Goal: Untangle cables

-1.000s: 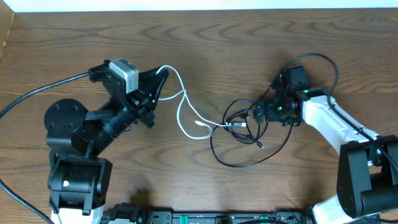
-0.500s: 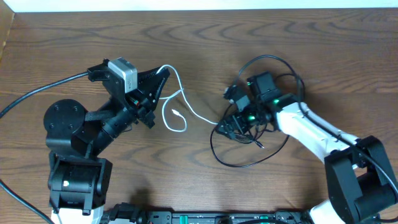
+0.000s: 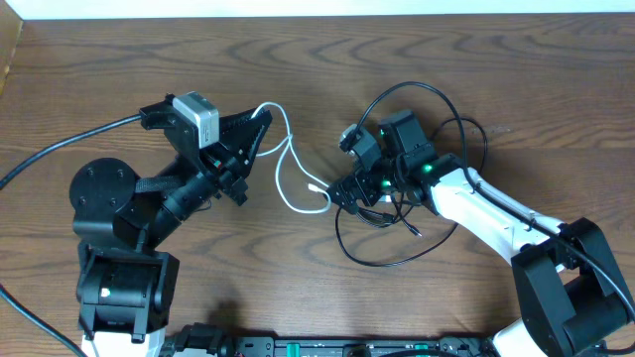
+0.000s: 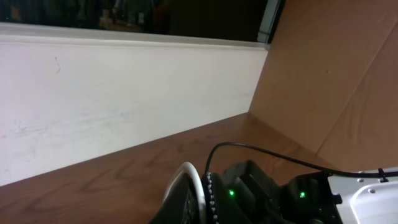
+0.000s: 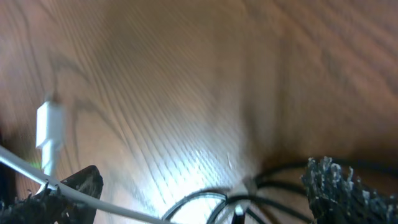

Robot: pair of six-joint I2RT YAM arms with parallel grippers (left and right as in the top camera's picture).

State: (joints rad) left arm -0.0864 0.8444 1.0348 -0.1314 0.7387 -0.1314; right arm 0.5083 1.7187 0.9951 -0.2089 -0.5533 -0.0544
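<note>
- Left pincer: jaws together, clamped on the white cable near the top of its run. It sits well to the left of the black cable. My left wrist view shows the white cord coming out from between the fingertips.
- White cable: it leaves the left pincer and runs down and right toward the black cable, making one narrow loop on the way. Its white plug lies at the black cable's left edge.
- Black cable: it lies in loose overlapping loops on the wooden table, with the widest loop on the side nearest my bases.
- Right pincer: jaws wide apart, gripping nothing, low over the black cable's left edge. In my right wrist view the white cable crosses the tip of one finger, and black strands lie in the gap before the other finger.
- Crossing: white meets black at the black cable's left edge. I cannot tell whether they interlace there.
</note>
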